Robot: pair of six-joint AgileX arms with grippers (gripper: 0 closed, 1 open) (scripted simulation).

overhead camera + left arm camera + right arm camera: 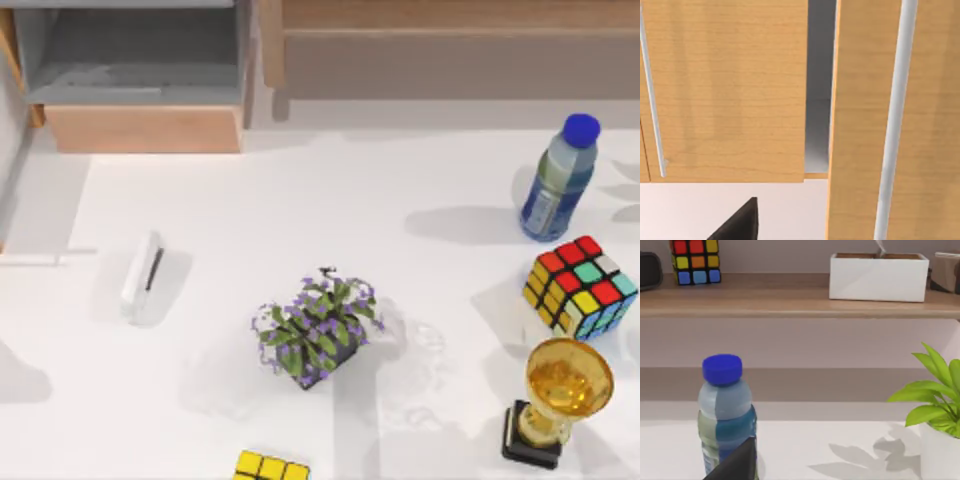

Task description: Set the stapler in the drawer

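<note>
While the stapler [143,276] lies untouched at left, the drawer [140,128] sits open upper left; gripper states cannot be told.

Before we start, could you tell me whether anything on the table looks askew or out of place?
Nothing looks spilled or damaged. The stapler rests on its side on the table, outside the open drawer. The bottle, trophy and plant stand upright.

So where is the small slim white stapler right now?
In the top view the small slim white stapler lies on the table's left side, in front of the open grey drawer, left of the purple-flowered plant.
</note>
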